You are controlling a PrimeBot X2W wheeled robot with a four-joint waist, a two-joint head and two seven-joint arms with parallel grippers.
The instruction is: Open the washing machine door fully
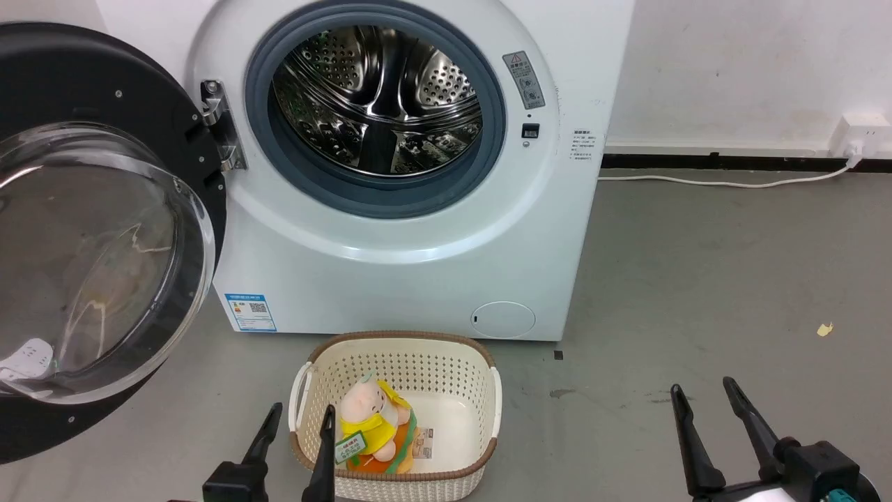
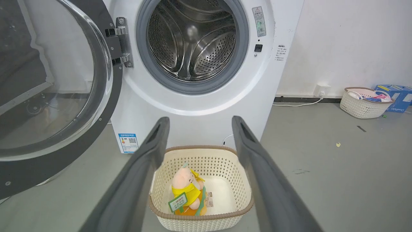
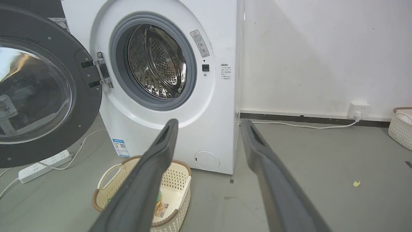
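With the round glossy black, glass-centred washing machine door [image 1: 104, 244] swung wide, left gripper [image 1: 302, 411] and right gripper [image 1: 701, 385] hang clear, both spread and empty.

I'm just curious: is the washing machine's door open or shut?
Open. The washing machine door hangs swung out on its hinge, and the steel drum is exposed.

A cream basket [image 1: 411, 368] sits on the grey floor [image 1: 697, 279] with a soft toy [image 1: 373, 415] inside. A white cord [image 1: 725, 184] runs to a plug [image 1: 863, 132] on the wall [image 1: 732, 70]. Another basket [image 2: 360, 108] and a blue box [image 2: 399, 96] stand by that wall. A power strip [image 3: 45, 164] lies by the open door.
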